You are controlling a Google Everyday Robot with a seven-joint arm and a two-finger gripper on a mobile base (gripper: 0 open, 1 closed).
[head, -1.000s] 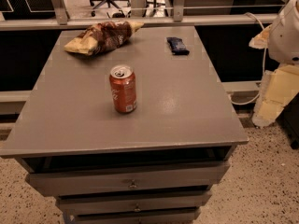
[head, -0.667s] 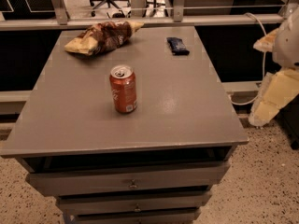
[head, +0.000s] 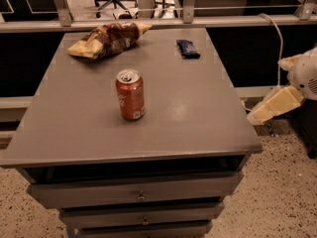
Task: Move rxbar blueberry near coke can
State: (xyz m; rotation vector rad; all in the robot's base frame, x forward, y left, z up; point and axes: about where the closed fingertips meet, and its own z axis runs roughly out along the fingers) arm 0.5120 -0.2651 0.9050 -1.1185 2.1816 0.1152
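Note:
The rxbar blueberry (head: 188, 48) is a small dark navy bar lying flat near the table's far right edge. The coke can (head: 131, 94) stands upright near the middle of the grey table (head: 198, 128), well in front and to the left of the bar. My gripper (head: 268, 107) is off the table's right side, somewhat above tabletop height, on a white and cream arm (head: 304, 73). It is far from both the bar and the can and touches neither.
A brown-and-tan snack bag (head: 106, 38) lies at the table's far left. The table has drawers (head: 141, 195) below. A rail and dark panels (head: 247, 21) run behind it, with a white cable (head: 277, 38) at the right. The floor is speckled.
The cream end of my arm has swung from hanging nearly upright to pointing down-left, closer to the table's right edge. The bar, can and bag have not moved.

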